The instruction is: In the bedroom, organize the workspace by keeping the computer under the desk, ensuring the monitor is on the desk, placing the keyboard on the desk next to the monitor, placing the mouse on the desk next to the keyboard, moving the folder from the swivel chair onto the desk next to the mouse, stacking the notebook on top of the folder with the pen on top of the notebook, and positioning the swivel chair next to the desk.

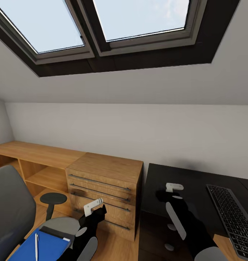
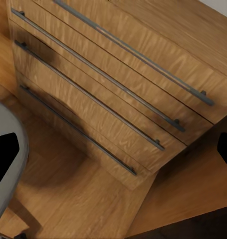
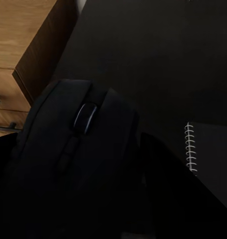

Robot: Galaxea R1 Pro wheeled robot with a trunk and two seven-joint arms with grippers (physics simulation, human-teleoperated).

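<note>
A black mouse is held close up in the right gripper above the dark desk, a spiral-bound notebook beside it.

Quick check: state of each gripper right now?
Left gripper: over the floor by the drawer unit; open or shut cannot be told.
Right gripper: shut on the mouse, above the desk.

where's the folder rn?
Head view, lower left: the blue folder lies on the grey swivel chair seat with the pen on top, beside the left gripper, short of the wooden drawer unit.
</note>
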